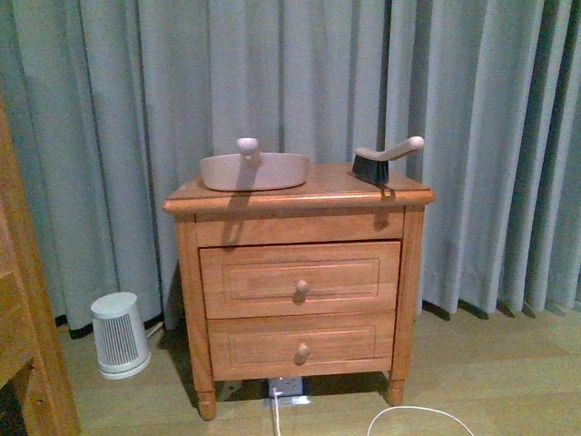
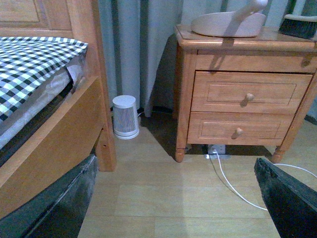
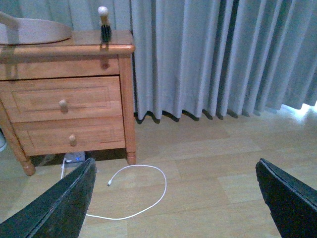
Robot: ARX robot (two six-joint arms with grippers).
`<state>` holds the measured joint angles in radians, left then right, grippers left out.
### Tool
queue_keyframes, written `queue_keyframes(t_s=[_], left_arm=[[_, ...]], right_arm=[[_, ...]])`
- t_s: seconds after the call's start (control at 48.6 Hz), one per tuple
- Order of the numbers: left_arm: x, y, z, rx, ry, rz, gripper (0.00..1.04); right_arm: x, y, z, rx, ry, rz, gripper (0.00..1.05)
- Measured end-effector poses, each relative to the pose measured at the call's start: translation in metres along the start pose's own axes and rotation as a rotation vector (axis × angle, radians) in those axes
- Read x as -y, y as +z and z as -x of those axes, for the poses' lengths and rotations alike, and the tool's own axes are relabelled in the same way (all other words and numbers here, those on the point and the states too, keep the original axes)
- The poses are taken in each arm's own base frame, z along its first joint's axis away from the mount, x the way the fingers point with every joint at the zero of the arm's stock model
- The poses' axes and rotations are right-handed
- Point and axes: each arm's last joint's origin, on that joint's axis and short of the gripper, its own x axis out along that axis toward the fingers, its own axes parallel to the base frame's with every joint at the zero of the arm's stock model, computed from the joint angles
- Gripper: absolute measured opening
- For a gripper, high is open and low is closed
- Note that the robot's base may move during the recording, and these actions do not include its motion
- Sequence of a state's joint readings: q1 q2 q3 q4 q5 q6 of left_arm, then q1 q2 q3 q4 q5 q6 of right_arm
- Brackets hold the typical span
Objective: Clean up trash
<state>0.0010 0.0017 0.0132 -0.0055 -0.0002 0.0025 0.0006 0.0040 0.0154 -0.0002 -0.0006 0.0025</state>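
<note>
Left gripper [image 2: 174, 161] released, two dark fingers [image 2: 64, 208] spread wide with only wood floor [image 2: 163, 198] and a white cable between them. Right gripper [image 3: 176, 161] likewise spread, fingers [image 3: 297, 198] wide apart, nothing held; one white cable [image 3: 148, 193] loops on the floor near it.

Trash (white tissue wad): cannot tell where it is from any of the three views.

Counts:
- One wooden nightstand [image 1: 404, 272], against one grey-blue curtain [image 1: 136, 109].
- Two drawers, upper [image 1: 263, 282] and lower [image 1: 263, 345], each with one round knob [image 1: 302, 287] [image 1: 302, 351], both closed.
- One pale dustpan [image 1: 259, 173] on the left part of the nightstand top, handle sticking up.
- One brush [image 1: 381, 162] on the right part, dark bristles down, pale handle angled up, apart from the dustpan.
- One small white ribbed appliance [image 1: 120, 334] on the floor just left of the nightstand (heater or purifier, cannot tell).
- One white power strip [image 1: 289, 389] under the nightstand, cable running from it.
- One wooden bed frame [image 2: 59, 129] with one black-and-white checked fabric [image 2: 29, 64] on top, in the left wrist view.

Writing: none legible on anything.
</note>
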Motion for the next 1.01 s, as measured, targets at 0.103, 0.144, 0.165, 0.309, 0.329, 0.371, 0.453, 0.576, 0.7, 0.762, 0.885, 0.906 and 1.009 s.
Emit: queue_keyframes(t_s=[0.103,0.144,0.165,0.309,0.329,0.371,0.453,0.576,0.7,0.762,0.885,0.906,1.009], left_arm=[[0.0000,0.0000,0.0000,0.000,0.000,0.000,0.97],[0.0000,0.0000,0.0000,0.000,0.000,0.000,0.97],[0.0000,0.0000,0.0000,0.000,0.000,0.000,0.97],[0.0000,0.0000,0.0000,0.000,0.000,0.000,0.97],[0.0000,0.0000,0.0000,0.000,0.000,0.000,0.97],[0.0000,0.0000,0.0000,0.000,0.000,0.000,0.97],[0.0000,0.0000,0.0000,0.000,0.000,0.000,0.97],[0.0000,0.0000,0.0000,0.000,0.000,0.000,0.97],[0.0000,0.0000,0.0000,0.000,0.000,0.000,0.97],[0.0000,0.0000,0.0000,0.000,0.000,0.000,0.97],[0.0000,0.0000,0.0000,0.000,0.000,0.000,0.97],[0.0000,0.0000,0.0000,0.000,0.000,0.000,0.97],[0.0000,0.0000,0.0000,0.000,0.000,0.000,0.97]], right_arm=[[0.0000,0.0000,0.0000,0.000,0.000,0.000,0.97],[0.0000,0.0000,0.0000,0.000,0.000,0.000,0.97],[0.0000,0.0000,0.0000,0.000,0.000,0.000,0.97],[0.0000,0.0000,0.0000,0.000,0.000,0.000,0.97],[0.0000,0.0000,0.0000,0.000,0.000,0.000,0.97],[0.0000,0.0000,0.0000,0.000,0.000,0.000,0.97],[0.0000,0.0000,0.0000,0.000,0.000,0.000,0.97],[0.0000,0.0000,0.0000,0.000,0.000,0.000,0.97],[0.0000,0.0000,0.0000,0.000,0.000,0.000,0.97],[0.0000,0.0000,0.0000,0.000,0.000,0.000,0.97],[0.0000,0.0000,0.0000,0.000,0.000,0.000,0.97],[0.0000,0.0000,0.0000,0.000,0.000,0.000,0.97],[0.0000,0.0000,0.0000,0.000,0.000,0.000,0.97]])
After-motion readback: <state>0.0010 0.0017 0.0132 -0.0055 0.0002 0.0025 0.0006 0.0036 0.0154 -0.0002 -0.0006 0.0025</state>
